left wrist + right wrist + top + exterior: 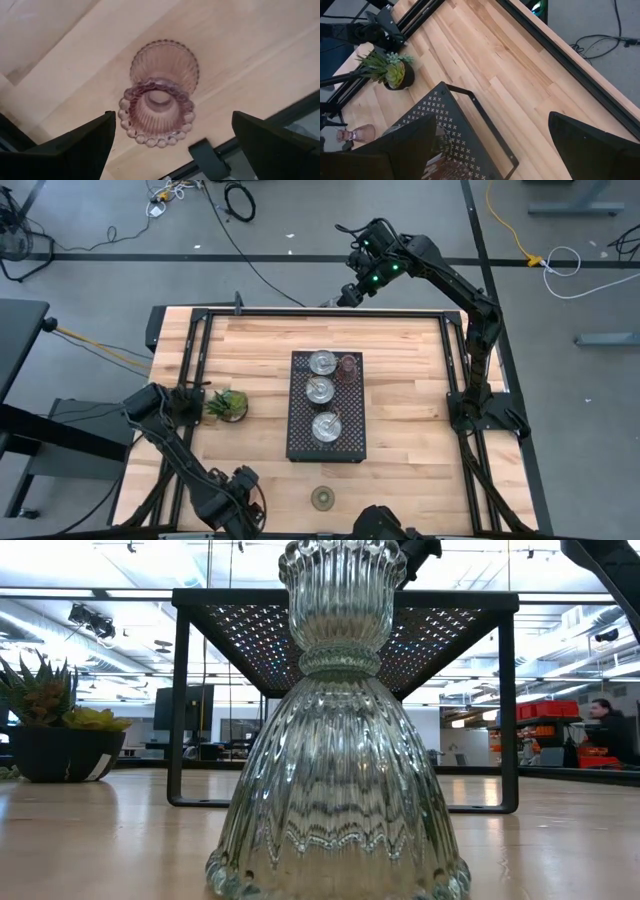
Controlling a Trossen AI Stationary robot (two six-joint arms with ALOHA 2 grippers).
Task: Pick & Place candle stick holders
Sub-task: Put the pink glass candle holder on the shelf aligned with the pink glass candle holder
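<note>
Pink glass holder (159, 97) looks fragile and slick; left gripper (172, 142), wide open and empty, should pinch its ribbed neck.

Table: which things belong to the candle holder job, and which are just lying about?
Job: silver cups, brownish holder, olive holder, pink holder, black tray.
Lying about: plant.

In the low view we lose the top of the clear holder (338, 730) to the upper edge. The pink holder (159, 95) goes unseen from above, under the left arm. In the right wrist view the left finger hides part of the tray (455, 125) and what it carries.
</note>
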